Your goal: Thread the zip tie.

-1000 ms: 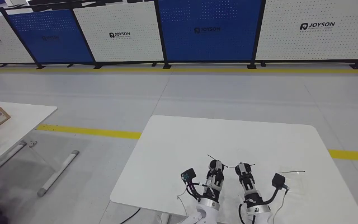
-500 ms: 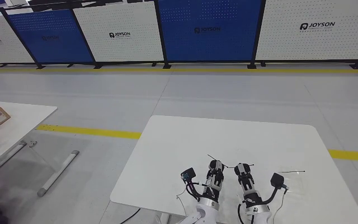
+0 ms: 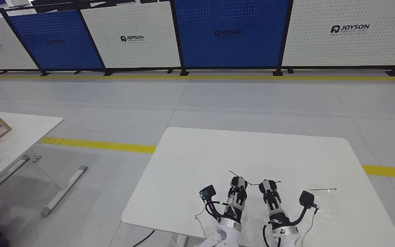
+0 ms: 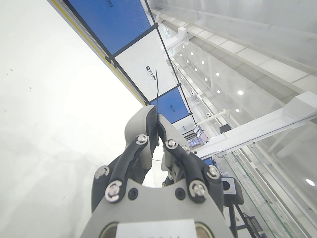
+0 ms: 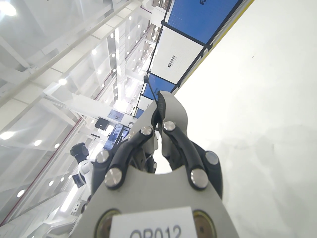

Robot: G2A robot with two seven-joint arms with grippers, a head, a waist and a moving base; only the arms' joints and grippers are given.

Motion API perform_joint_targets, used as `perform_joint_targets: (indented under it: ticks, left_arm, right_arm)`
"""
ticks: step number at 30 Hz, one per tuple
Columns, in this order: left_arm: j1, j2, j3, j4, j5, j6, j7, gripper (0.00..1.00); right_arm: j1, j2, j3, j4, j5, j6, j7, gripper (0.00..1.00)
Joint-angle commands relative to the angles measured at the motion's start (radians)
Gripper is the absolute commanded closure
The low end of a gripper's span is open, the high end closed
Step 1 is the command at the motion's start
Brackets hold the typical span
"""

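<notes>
White surface, pegboard panels behind; left claw pinched shut on the tail of the zip tie, right claw clamped on a second zip tie. Judged light, springy, slick: hold near the ends.

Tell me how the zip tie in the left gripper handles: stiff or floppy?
Probably springy rather than limp: the zip tie stands out of the shut left gripper nearly straight, unsupported. Likely very light, being so thin. Its free tip may bow if pushed end-on.
</notes>
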Motion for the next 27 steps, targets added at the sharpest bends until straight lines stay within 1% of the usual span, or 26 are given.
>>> perform_joint_targets:
  ticks: [1, 9, 12, 18, 24, 27]
  left_arm:
    - [0.000, 0.000, 0.000, 0.000, 0.000, 0.000, 0.000, 1.00]
    - [0.000, 0.000, 0.000, 0.000, 0.000, 0.000, 0.000, 1.00]
    - [0.000, 0.000, 0.000, 0.000, 0.000, 0.000, 0.000, 1.00]
    - [0.000, 0.000, 0.000, 0.000, 0.000, 0.000, 0.000, 1.00]
    - [0.000, 0.000, 0.000, 0.000, 0.000, 0.000, 0.000, 1.00]
    - [0.000, 0.000, 0.000, 0.000, 0.000, 0.000, 0.000, 1.00]
  right_arm:
    - [0.003, -0.002, -0.004, 0.001, -0.010, 0.015, -0.004, 1.00]
    - [0.002, -0.005, -0.009, -0.012, -0.025, 0.031, -0.005, 1.00]
    - [-0.009, -0.005, 0.002, -0.025, -0.024, 0.027, -0.027, 1.00]
    - [-0.009, -0.005, 0.002, -0.024, -0.024, 0.028, -0.024, 1.00]
    - [0.002, -0.005, -0.001, -0.039, -0.046, 0.092, 0.030, 1.00]
    - [-0.002, -0.007, 0.002, -0.041, -0.028, 0.084, 0.032, 1.00]
